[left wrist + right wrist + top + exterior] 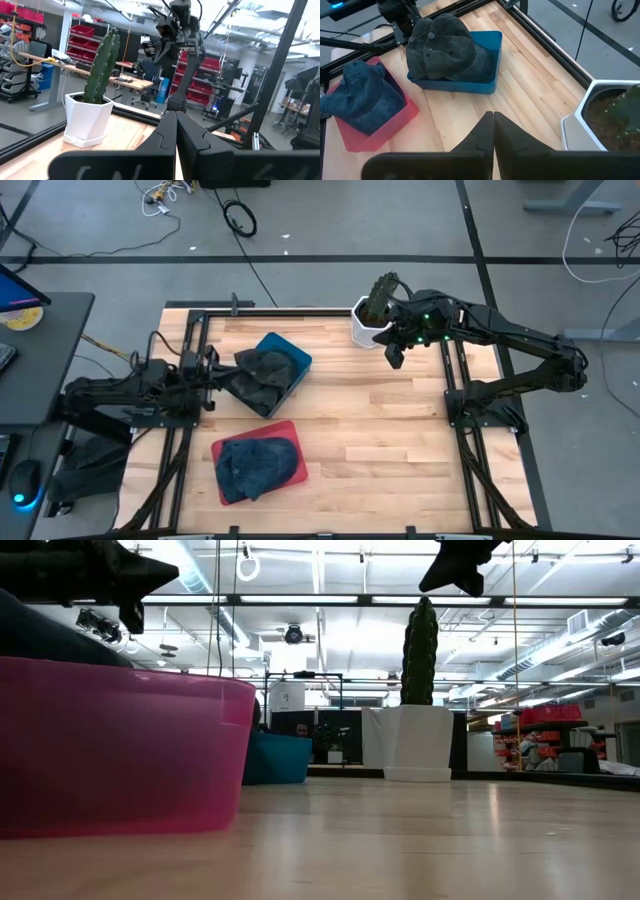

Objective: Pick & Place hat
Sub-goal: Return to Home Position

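Note:
A dark grey hat [262, 372] [442, 47] lies crown up in a blue tray [303, 360] at the table's left, spilling over the tray's left rim. A blue denim hat [255, 465] [365, 97] fills a red tray [290, 430] nearer the front edge. My left gripper [213, 378] [175, 132] is shut, drawn back at the table's left edge just beside the grey hat, with nothing between its fingers. My right gripper [396, 358] [493, 127] hangs shut and empty high over the far right of the table, slanting down toward the trays.
A green cactus [380, 298] [420, 650] in a white pot [362, 330] [415, 740] stands at the far edge, right beside my right gripper. Black frame rails [455, 380] run along both sides of the table. Bare wood [380, 440] spreads over the middle and right.

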`<state>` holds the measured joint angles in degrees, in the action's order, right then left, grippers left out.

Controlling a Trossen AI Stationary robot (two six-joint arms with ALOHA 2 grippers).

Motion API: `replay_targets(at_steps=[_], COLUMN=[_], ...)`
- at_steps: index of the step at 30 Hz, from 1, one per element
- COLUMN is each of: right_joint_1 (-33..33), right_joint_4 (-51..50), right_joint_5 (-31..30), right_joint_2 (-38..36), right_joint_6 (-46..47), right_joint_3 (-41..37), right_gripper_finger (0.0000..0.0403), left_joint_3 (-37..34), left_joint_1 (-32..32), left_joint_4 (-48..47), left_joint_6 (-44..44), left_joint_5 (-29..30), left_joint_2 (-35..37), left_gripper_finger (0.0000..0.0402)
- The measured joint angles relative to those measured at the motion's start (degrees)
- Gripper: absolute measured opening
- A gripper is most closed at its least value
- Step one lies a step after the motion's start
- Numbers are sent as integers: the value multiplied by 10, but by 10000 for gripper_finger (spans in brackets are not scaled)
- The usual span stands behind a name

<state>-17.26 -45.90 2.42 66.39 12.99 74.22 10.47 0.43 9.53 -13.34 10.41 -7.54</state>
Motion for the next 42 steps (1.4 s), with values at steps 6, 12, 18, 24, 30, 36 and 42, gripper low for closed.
replay_targets(at_steps=[6, 12, 18, 24, 30, 36, 42], right_joint_1=[0, 0, 0, 0, 0, 0, 0], right_joint_4=[3, 4, 11, 11, 18, 18, 18], right_joint_5=[0, 0, 0, 0, 0, 0, 0], right_joint_2=[0, 0, 0, 0, 0, 0, 0], right_joint_6=[0, 0, 0, 0, 0, 0, 0], right_joint_3=[0, 0, 0, 0, 0, 0, 0], right_gripper_finger=[11, 11, 11, 11, 11, 11, 11], left_joint_3=[-30, -35, -35, -35, -35, -94, -99], left_joint_1=[0, 0, 0, 0, 0, 0, 0], left_joint_4=[-3, -11, -37, -39, -37, 70, 79], left_joint_6=[0, 4, 4, 8, 11, 4, 7], left_joint_5=[-2, -14, -17, -17, -17, -19, -29], left_joint_2=[62, 73, 73, 73, 73, 73, 73], left_gripper_finger=[2, 2, 2, 2, 2, 2, 2])
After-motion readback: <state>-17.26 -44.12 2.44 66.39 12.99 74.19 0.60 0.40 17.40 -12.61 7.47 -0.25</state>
